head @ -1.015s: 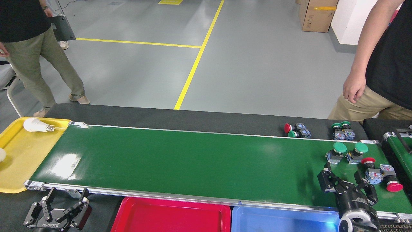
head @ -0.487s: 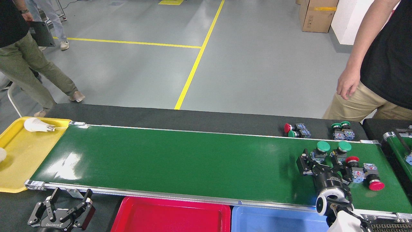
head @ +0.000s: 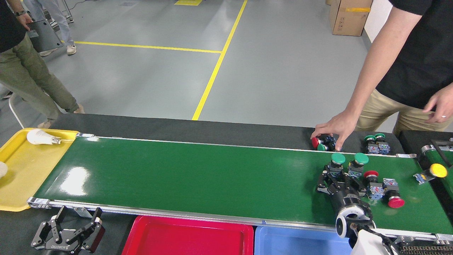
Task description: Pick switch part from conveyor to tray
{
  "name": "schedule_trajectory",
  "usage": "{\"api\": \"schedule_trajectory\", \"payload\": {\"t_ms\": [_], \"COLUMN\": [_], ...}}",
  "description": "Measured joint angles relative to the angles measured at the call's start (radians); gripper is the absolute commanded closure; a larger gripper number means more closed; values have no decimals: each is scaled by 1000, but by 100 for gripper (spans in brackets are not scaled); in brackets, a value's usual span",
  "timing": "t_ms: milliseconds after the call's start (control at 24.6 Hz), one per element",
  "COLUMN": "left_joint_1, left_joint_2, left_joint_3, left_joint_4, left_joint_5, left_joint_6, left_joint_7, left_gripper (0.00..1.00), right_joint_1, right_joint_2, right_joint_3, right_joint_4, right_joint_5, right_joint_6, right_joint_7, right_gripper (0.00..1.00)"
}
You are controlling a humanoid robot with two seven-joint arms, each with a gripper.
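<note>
Reaching across the conveyor (head: 198, 170) near its right end, right gripper (head: 340, 181) closing, jaws flanking a green-capped switch part (head: 336, 162) just beyond the fingertips toward the far rail, standing cap-up; second green one (head: 358, 163) and two red ones (head: 384, 189) close on its right. Nearer is the left gripper (head: 69, 232), parted and idle off the near left corner, marked "ROBOTIQ". Red tray (head: 187, 237) below the near rail, well left. Person's hand (head: 332, 131) touched spare switches beyond the far rail.
</note>
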Motion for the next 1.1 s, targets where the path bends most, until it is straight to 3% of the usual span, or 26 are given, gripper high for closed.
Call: {"api": "schedule_trajectory", "payload": {"t_ms": [162,406,650,690,731,771,812,1096], "left_joint_1": [0,0,0,0,0,0,0,5], "left_joint_2": [0,0,0,0,0,0,0,-1], "left_joint_3": [1,1,1,1,0,1,0,1], "left_joint_4": [0,-2,-1,-1,-2,-2,-2,-2], "left_joint_5": [0,0,0,1,1,2,2,3], "left_joint_6": [-2,0,5,2,-2,-3,-4,-7], "left_joint_7": [0,0,0,0,0,0,0,0], "left_gripper": [0,0,0,0,0,0,0,0], "right_joint_1": [72,147,147,147,147,148,148,155], "right_joint_2": [-3,-17,-15,-11,-7,0,7,18], "right_joint_3": [35,239,470,508,536,555,564,556], "right_joint_4": [-116,-331,-348,-348,-348,-348,-348,-353], "right_joint_5": [21,153,210,224,237,247,254,253], "right_joint_6": [-106,-260,-353,-357,-360,-361,-361,-364], "right_joint_7": [0,0,-3,-3,-3,-3,-3,-1], "right_gripper": [93,93,90,81,54,19,2,0]}}
